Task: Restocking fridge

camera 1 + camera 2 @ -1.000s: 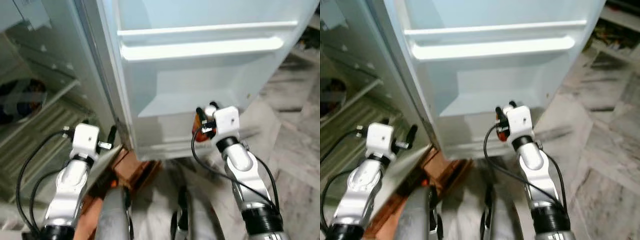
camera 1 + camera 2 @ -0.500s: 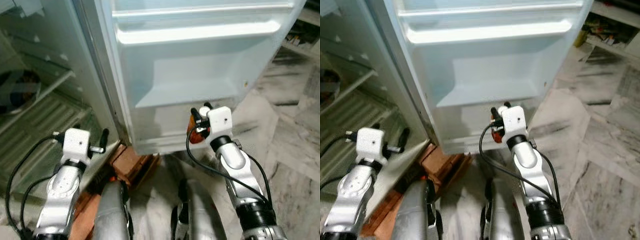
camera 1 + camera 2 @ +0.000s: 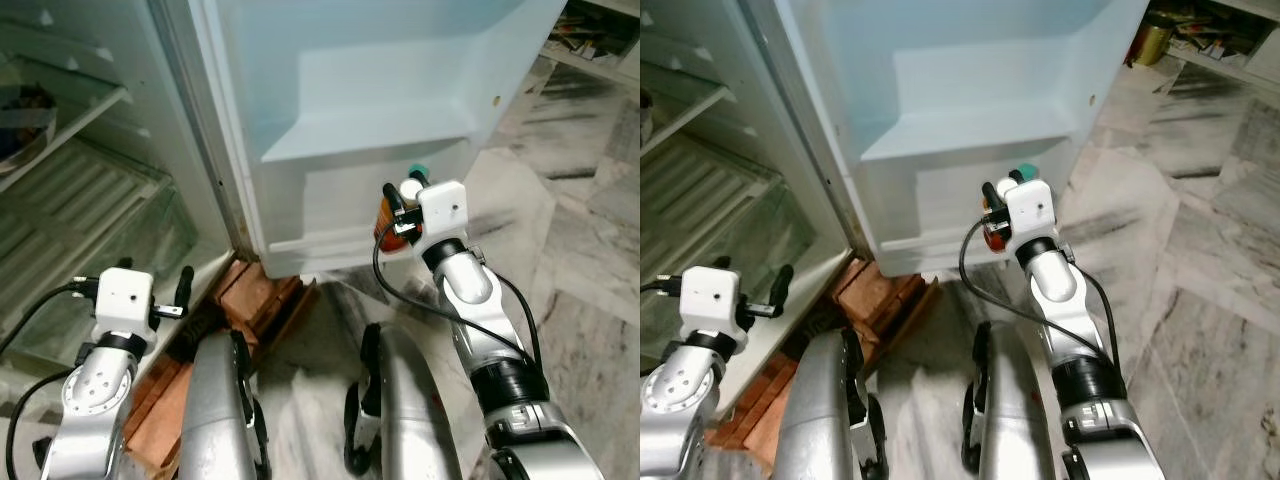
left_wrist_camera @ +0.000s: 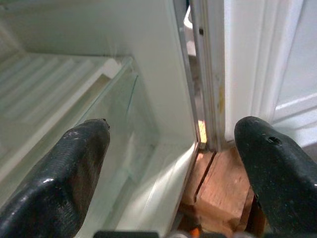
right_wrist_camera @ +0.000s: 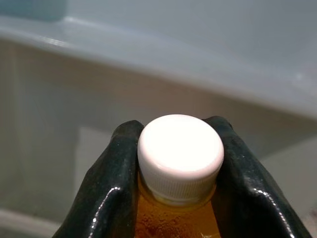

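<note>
My right gripper (image 5: 181,148) is shut on the neck of a bottle of orange liquid (image 5: 171,215) with a white cap (image 5: 181,146). In the head views this bottle (image 3: 388,217) hangs close in front of the lower panel of the open white fridge door (image 3: 330,200), just under the door's bottom shelf (image 3: 370,125). A small teal piece (image 3: 418,172) shows above the cap. My left gripper (image 4: 173,144) is open and empty, low at the left by the fridge's base, and it faces the glass-covered drawer (image 4: 124,114) and the door hinge gap.
The fridge interior (image 3: 70,170) with its glass shelf lies at the left. Reddish bricks (image 3: 250,300) prop the fridge's base. My two legs (image 3: 220,420) stand on marble floor (image 3: 590,270). A cluttered low shelf (image 3: 600,30) is at the far right.
The view has tilted down, so the door's upper rails have left the picture. My left arm has dropped lower toward the fridge base. The right gripper still holds the bottle before the door.
</note>
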